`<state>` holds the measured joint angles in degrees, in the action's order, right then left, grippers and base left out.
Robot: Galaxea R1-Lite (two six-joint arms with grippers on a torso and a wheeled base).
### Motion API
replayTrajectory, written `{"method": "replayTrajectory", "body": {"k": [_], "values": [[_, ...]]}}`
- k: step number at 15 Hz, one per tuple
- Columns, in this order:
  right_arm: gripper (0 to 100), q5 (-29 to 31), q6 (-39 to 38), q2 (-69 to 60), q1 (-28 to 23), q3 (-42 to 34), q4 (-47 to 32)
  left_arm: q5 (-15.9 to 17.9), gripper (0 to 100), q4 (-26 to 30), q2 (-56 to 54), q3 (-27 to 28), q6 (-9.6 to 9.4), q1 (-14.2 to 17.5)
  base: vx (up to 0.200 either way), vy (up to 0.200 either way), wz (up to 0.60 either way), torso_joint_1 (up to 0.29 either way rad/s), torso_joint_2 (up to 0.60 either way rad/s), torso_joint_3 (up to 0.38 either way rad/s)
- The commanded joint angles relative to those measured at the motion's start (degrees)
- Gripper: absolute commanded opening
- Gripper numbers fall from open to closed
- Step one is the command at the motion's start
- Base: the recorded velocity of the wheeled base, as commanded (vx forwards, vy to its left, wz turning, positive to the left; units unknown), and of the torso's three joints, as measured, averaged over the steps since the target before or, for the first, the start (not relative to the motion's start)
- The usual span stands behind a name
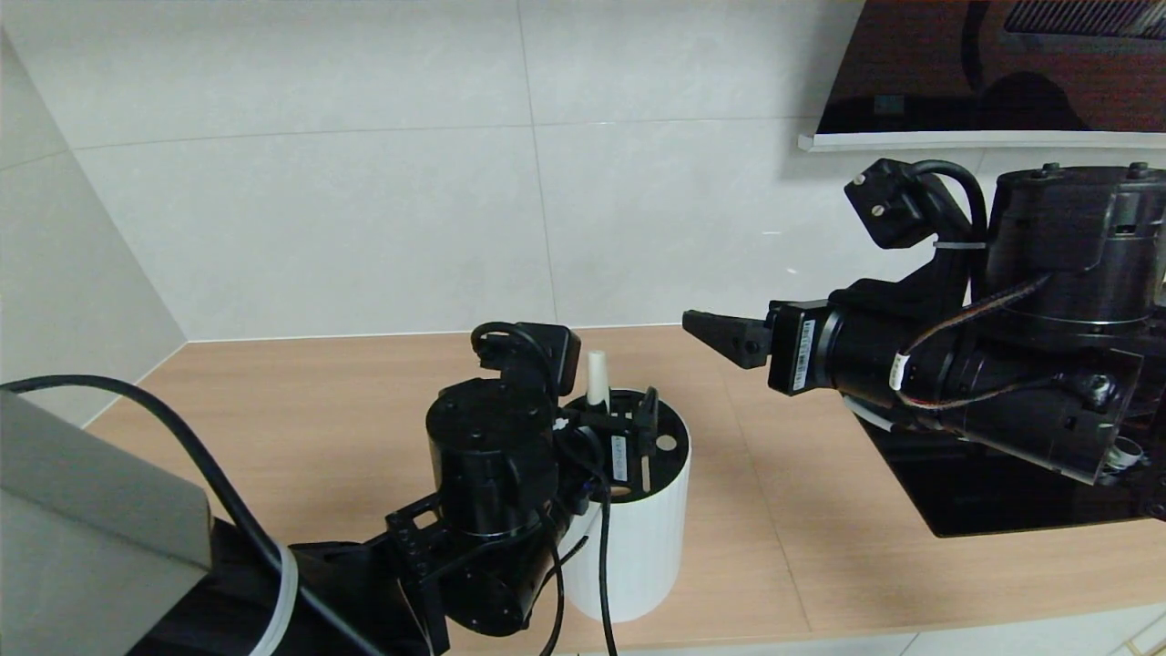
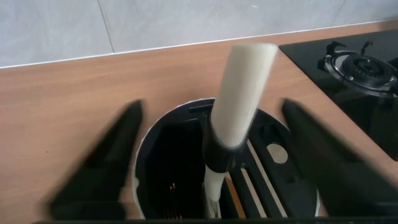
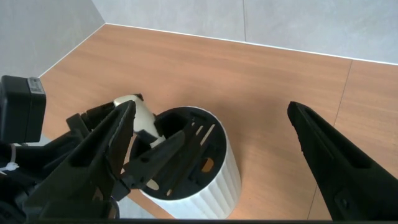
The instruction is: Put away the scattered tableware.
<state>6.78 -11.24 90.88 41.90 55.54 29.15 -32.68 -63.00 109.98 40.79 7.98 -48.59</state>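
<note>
utensil (image 1: 597, 375) in holder (image 1: 649, 538) | holder on counter (image 1: 301, 410) | hob (image 1: 984, 497) right of holder

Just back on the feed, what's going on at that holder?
The left gripper hangs over the white utensil holder, fingers open on either side of a cream-handled utensil that stands in it, not gripped. The right gripper hovers open above the wooden counter, holding nothing.

Before me runs a light wooden countertop (image 1: 319, 410) that meets a wall (image 1: 364, 182) of large pale grey tiles, with a side wall (image 1: 55, 273) closing the corner on my left. On my right a black glass cooktop (image 1: 984, 501) with a gas burner (image 2: 362, 62) is set into the wood, and a glossy dark range hood (image 1: 1002, 64) hangs above it.
</note>
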Motion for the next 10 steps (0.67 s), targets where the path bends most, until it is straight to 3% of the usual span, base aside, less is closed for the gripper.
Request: {"method": "replayTrajectory", "body": {"k": [1,5,8,10], "values": [[100,0.0,0.0,0.1,0.0,0.0,0.0,0.0,100,0.0,-0.4,0.0,0.01,0.0,0.0,0.0,0.0,0.0,0.0,0.0],[100,0.2,0.1,-0.4,0.0,-0.5,0.1,0.4,100,0.4,-7.1,-0.4,-0.16,0.0,0.0,0.0,0.0,0.0,0.0,0.0],[100,2.0,0.3,-5.3,-0.4,-2.7,0.2,6.4,100,7.5,-22.4,-3.4,-0.43,0.0,0.0,0.0,0.0,0.0,0.0,0.0],[100,6.0,5.7,-8.4,-4.5,-6.2,0.7,10.9,100,14.2,-33.5,-7.5,-0.43,2.2,0.0,0.0,0.0,0.0,0.0,0.0]]}}
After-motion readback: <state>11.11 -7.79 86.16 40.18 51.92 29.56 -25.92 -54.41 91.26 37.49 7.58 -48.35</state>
